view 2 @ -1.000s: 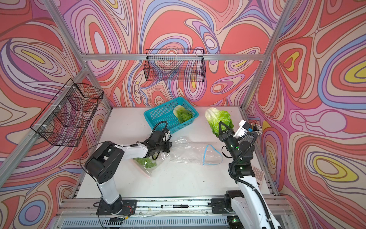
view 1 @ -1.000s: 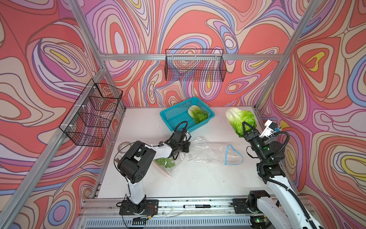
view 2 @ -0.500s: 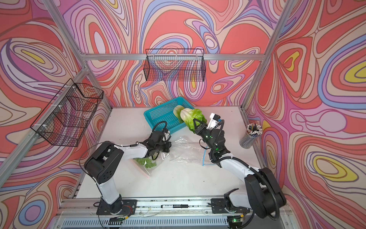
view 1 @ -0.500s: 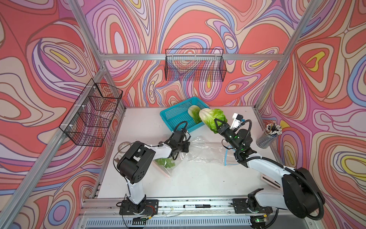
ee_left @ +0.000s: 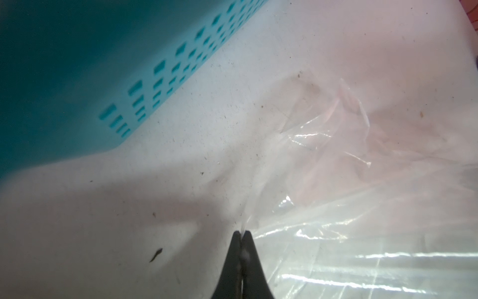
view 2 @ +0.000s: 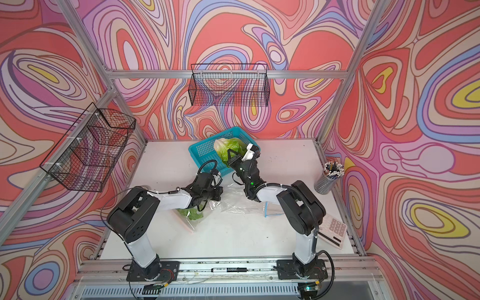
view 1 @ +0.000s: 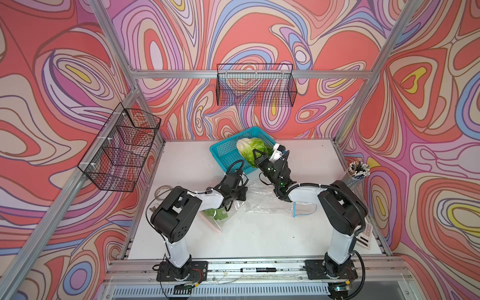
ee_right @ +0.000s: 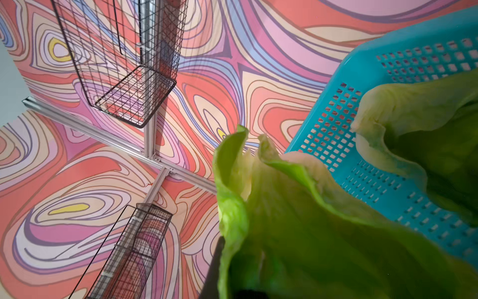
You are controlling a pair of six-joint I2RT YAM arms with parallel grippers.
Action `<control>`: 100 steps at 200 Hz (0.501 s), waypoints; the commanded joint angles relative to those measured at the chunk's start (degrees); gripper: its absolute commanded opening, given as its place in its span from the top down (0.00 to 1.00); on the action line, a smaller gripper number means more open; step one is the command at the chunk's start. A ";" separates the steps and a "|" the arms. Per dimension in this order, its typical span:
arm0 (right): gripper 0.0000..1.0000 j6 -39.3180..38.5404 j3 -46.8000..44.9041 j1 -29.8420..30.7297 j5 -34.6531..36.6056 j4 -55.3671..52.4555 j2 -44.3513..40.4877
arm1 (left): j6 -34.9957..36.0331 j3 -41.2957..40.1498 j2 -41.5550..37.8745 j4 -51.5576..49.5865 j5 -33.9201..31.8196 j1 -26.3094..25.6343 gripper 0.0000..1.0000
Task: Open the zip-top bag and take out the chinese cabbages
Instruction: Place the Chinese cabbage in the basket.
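The white table (view 1: 259,239) ran to aluminium rails on every side. We saw bare surface between the bag and the front rail, and a pen cup (view 1: 359,171) and a calculator (view 1: 365,235) stood along the right edge. The teal basket (view 1: 223,153) sat at the back, one corner toward the arms. The clear zip-top bag (view 1: 262,202) lay flat between the arms, its blue zip end (view 1: 304,210) near the right forearm.

The held chinese cabbage (view 1: 249,150) hung over the basket's near side. Its long axis followed the right gripper (view 1: 256,156), with the paler end pointing away toward the back-left and the green leaves at the fingers, which were clamped on it. A basket cabbage (ee_right: 426,134) lay in the basket just beside it. The bagged cabbage (view 1: 217,214) lay in clear plastic under the left forearm, and we could not tell which way it pointed.

The left gripper (ee_left: 241,233) was pinched tight on a fold of the bag's film, near the basket wall.
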 commanded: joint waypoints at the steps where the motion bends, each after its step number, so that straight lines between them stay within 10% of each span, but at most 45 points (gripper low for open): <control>1: 1.00 3.83 3.71 0.86 4.82 1.90 2.80 | -0.81 -1.32 -1.67 -0.23 -1.16 0.38 1.00; 100: 1.00 7.86 18.58 1.53 9.32 -8.28 16.85 | -0.64 -2.03 -3.45 -0.67 -1.61 0.38 1.00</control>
